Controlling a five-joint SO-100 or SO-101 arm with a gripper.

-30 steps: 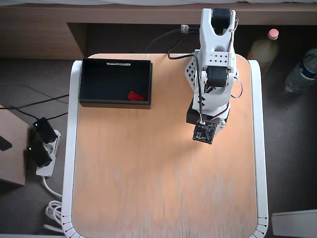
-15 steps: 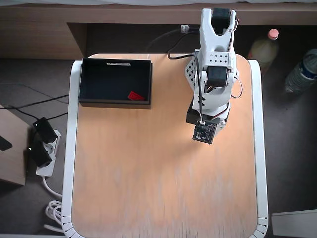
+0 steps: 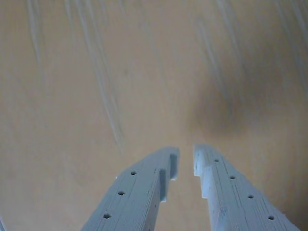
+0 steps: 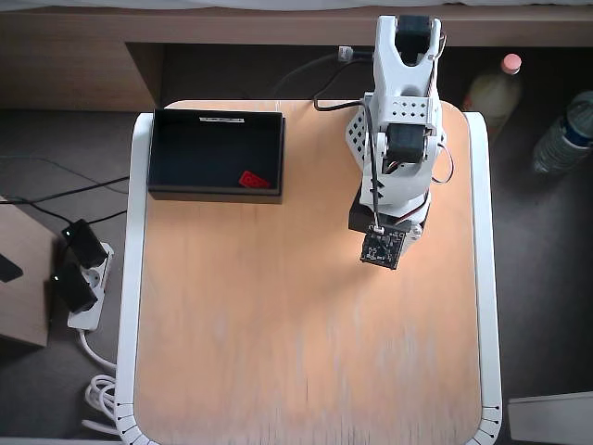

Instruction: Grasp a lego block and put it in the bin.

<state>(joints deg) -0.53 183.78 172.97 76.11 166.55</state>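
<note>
Scanning the overhead view from left to right, then the wrist view:

Floor at left: a white power strip (image 4: 82, 289) with black plugs lies beside the table, clear of the work surface, likely so cables stay out of the arm's reach.

Bin: a shallow black rectangular open-topped box (image 4: 171, 139) sits at the table's far left corner, its white label strip on the far rim, placed where the arm can swing to it.

Block: a small bright red plastic lego brick (image 4: 248, 179) lies inside the bin, near its right front corner, tilted against the floor of the box. By my judgement the task's goal is met.

Table: a light wooden tabletop with a white rim (image 4: 306, 352) is bare across its middle and front.

Arm: a white jointed robot arm (image 4: 403, 120) stands at the far right of the table, folded over its own base, which reads as a resting pose.

Gripper: in the wrist view the pale blue two-finger gripper (image 3: 186, 159) points down at bare wood; its jaws are nearly closed with a thin gap and grip nothing.

Floor at right: plastic bottles (image 4: 565, 130) stand off the table.
</note>
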